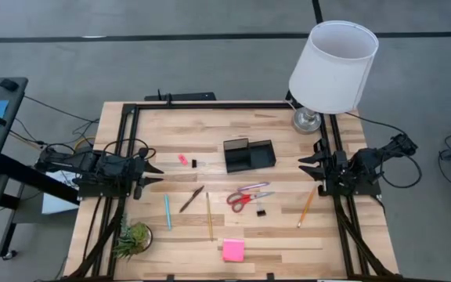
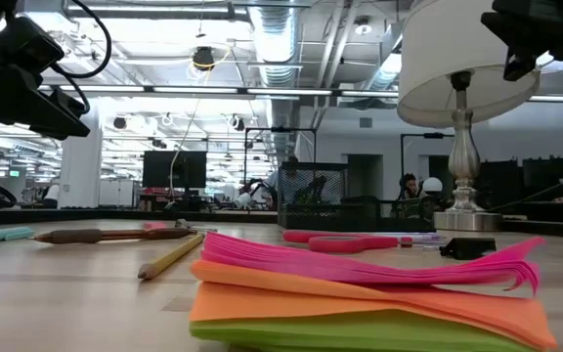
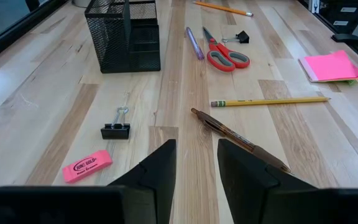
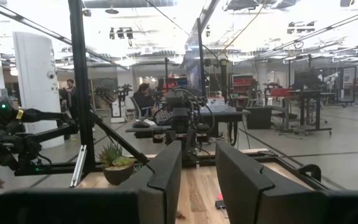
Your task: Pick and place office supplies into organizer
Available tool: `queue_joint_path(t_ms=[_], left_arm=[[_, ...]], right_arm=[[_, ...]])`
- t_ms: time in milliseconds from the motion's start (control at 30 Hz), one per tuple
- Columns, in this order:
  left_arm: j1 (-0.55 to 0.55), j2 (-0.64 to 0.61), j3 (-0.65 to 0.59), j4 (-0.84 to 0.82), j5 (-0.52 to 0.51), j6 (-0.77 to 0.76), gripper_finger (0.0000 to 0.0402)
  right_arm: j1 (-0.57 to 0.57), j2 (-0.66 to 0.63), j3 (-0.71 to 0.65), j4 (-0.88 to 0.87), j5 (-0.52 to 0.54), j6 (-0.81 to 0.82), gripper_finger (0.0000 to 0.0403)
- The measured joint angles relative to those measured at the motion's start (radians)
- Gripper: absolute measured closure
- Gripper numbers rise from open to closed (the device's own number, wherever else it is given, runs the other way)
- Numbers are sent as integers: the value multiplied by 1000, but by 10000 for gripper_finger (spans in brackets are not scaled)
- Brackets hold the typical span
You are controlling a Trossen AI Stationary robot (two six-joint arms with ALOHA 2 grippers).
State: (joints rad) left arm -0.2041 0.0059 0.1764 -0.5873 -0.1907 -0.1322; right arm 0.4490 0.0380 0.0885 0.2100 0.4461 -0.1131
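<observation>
Start of the job, by the look of it: nothing is in the organizer yet and neither arm is reaching.

Left gripper waits at the left edge of the worktop, pointing inward. Jaws part open with a narrow gap, nothing between them. Right gripper mirrors it at the right edge, just near of the lamp; jaws likewise part open and empty, aimed level across the table.

Organizer: black mesh tray, centre of the worktop, slightly to the far side.

Supplies all lie loose:
- pink eraser and a small binder clip, just left of the organizer
- scissors, red handles, near of the organizer, with a purple pen alongside and a second clip just by them
- dark pen, teal pen and yellow pencil, left of the scissors
- orange pencil, right side
- sticky-note pad, near edge, centre

Plant at the near left corner, not part of the job.

Judgement: step in hand is choosing a first item. The eraser and clip sit closest to the left gripper. The next move calls for tipping the wrist down over one item, with the jaws straddling its narrow side. The flat pens and pencils may roll.
</observation>
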Motion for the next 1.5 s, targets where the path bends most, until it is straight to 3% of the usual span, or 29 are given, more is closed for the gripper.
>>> queue_joint_path(t_ms=[967, 1133, 1300, 1500], left_arm=[[0, 0, 0, 34, -18, -6, 291], [0, 0, 0, 80, -76, 5, 291], [0, 0, 0, 190, -131, -161, 291], [0, 0, 0, 327, -278, -203, 291]], right_arm=[[0, 0, 0, 0, 0, 0, 310], [0, 0, 0, 0, 0, 0, 310], [0, 0, 0, 0, 0, 0, 310], [0, 0, 0, 0, 0, 0, 310]])
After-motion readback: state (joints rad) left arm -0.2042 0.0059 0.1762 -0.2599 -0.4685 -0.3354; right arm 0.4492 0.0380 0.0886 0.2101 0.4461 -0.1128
